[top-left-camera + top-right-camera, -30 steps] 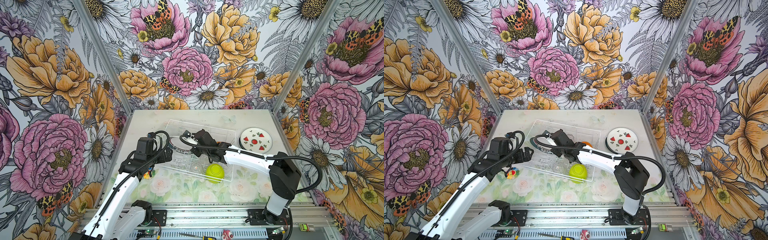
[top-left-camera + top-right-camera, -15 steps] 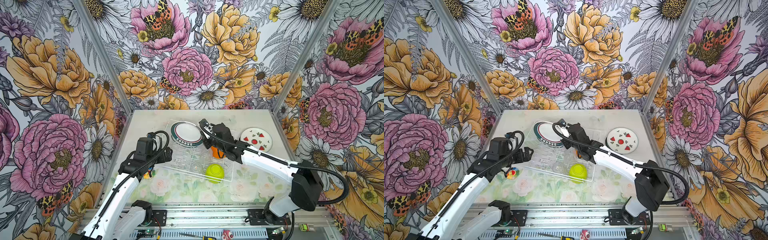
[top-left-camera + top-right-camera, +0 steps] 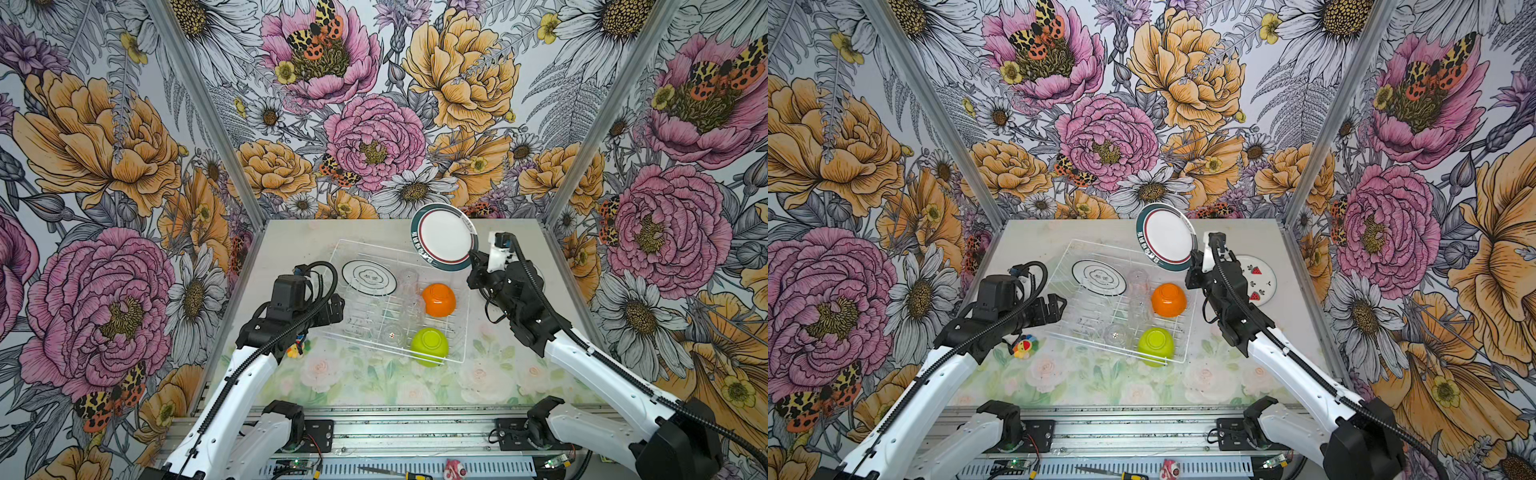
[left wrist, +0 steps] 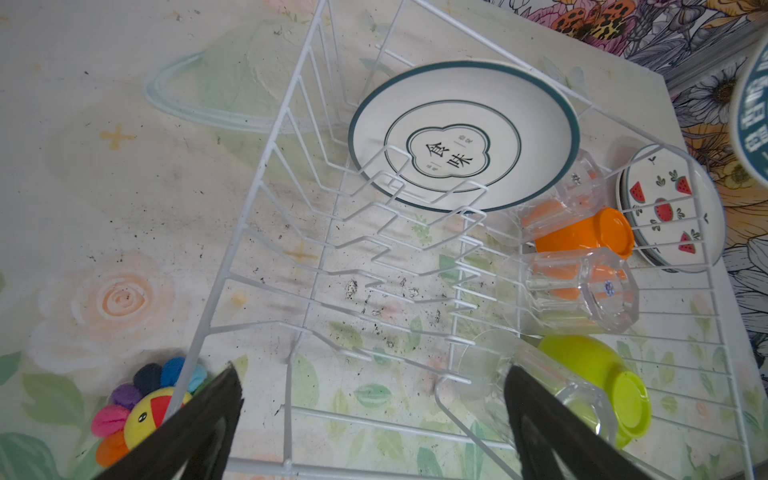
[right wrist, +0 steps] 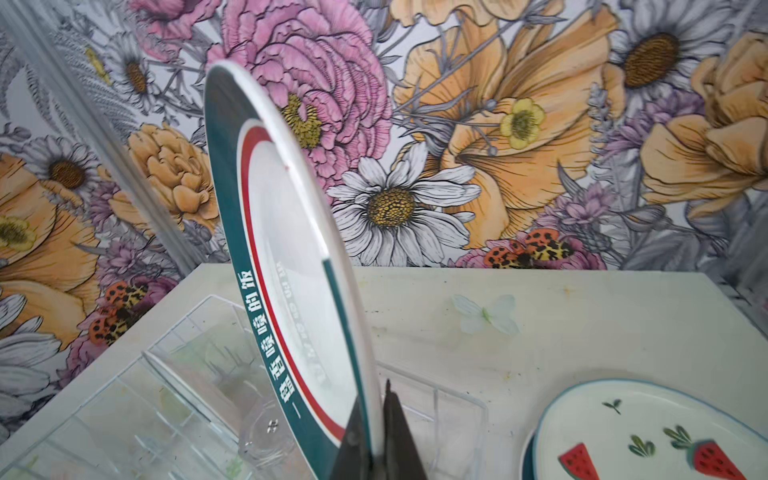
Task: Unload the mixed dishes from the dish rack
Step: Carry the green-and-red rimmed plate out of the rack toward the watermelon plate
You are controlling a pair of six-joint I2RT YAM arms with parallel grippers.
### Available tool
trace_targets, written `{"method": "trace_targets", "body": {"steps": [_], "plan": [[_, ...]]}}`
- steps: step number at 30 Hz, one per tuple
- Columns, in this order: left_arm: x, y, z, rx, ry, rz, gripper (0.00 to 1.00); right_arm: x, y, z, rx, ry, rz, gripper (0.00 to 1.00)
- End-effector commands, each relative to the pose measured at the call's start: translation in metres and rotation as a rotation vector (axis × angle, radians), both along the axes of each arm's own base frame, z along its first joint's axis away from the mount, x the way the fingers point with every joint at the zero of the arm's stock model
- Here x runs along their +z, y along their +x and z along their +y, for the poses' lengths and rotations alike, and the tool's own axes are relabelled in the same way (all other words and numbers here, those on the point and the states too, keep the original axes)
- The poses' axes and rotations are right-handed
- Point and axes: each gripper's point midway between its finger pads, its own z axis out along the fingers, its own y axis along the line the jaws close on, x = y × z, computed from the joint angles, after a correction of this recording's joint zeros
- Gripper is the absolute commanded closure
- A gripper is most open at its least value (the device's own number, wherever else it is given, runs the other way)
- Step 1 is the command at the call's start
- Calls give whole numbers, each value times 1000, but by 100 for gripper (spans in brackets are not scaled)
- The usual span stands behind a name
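I counted three plates (image 3: 369, 277), two bowls (image 3: 439, 299), three cups (image 4: 582, 291), faint in the rack (image 4: 395, 266). Right fingers (image 5: 399, 436) clamped the raised plate (image 3: 444, 237); left fingers (image 4: 195, 428) spread, empty.

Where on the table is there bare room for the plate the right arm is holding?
Bare: the strip between dish rack and back wall, and the wide front strip between rack and rail. Crowded: the watermelon plate lies right of the rack; the plush flower sits at its front left corner.

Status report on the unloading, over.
Right end effector shut on teal-rimmed plate, upright above dish rack. Left end effector open, empty, at rack corner. Watermelon plate on table by right arm.
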Motion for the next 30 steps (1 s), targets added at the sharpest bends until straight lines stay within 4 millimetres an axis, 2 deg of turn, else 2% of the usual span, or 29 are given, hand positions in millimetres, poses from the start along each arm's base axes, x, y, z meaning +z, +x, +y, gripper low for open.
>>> {"method": "trace_targets", "body": {"steps": [1, 4, 8, 14, 17, 22, 30], "plan": [[-2, 1, -1, -12, -13, 1, 1, 34, -12, -39, -118, 225, -110, 100], [-3, 1, -2, -14, -14, 5, 1, 30, -24, -68, -183, 300, -122, 100], [-5, 1, -3, -18, -17, 12, 1, -4, -32, -112, -340, 439, -33, 100], [-5, 1, -3, -18, -18, 14, 1, -50, -38, -151, -451, 617, 55, 100], [-5, 2, -3, -17, -19, 15, 1, -69, -35, -160, -470, 689, 127, 100], [-6, 2, -4, -23, -21, 20, 1, -97, -27, -164, -479, 760, 236, 100], [-3, 1, -6, -39, -26, 7, 1, -131, -23, -173, -506, 837, 360, 100]]}}
